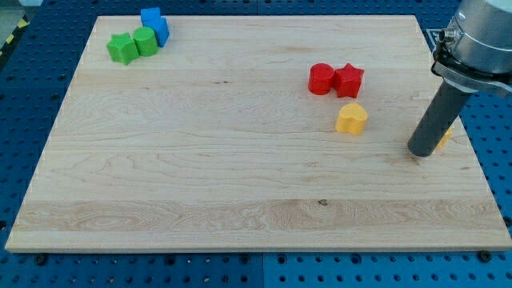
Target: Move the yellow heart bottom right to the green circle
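The wooden board [240, 160] lies flat on a blue pegboard table [24, 96] and carries every block; there are no bins or trays, so nothing sits inside anything.

The yellow heart [351, 118] lies right of the frame's centre, just below the red pair and apart from them. Its 2 lobes face the frame's upper right and its point seems to aim toward the lower left (the outline is small, so this is only a rough reading); no long axis can be made out.

Above it, the red cylinder [321, 78] and the red star [349, 80] touch side by side. In the upper left of the frame, the green circle [146, 41] sits between the green star [122, 49] at its left and 2 blue blocks [154, 23] at its upper right, all 4 packed together; the blue shapes overlap and cannot be told apart clearly.

My tip [421, 152] rests on the board at the frame's right, well to the right of the yellow heart and slightly lower, not touching it. The rod has no fingers, so nothing is spread or pinched. A sliver of another yellow block [444, 136] peeks out behind the rod, mostly hidden, its shape unreadable. The arm's upper part is cut off by the frame's top right corner.
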Available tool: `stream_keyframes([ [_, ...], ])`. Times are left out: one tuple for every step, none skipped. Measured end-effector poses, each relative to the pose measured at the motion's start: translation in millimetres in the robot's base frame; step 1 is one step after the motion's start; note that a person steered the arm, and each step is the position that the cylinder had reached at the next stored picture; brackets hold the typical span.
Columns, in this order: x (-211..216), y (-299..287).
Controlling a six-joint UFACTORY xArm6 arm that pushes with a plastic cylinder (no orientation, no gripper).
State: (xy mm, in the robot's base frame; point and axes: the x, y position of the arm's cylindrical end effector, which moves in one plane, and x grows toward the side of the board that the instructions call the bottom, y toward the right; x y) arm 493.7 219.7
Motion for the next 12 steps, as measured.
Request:
stream_keyframes([
  [0,0],
  [-2,-13],
  [-10,-19],
  [-31,-25],
  [-34,-28],
  [-34,-46],
  [-34,-82],
  [-38,-103],
  [-46,-115],
  [-55,-124],
  [-73,-124],
  [-98,-124],
])
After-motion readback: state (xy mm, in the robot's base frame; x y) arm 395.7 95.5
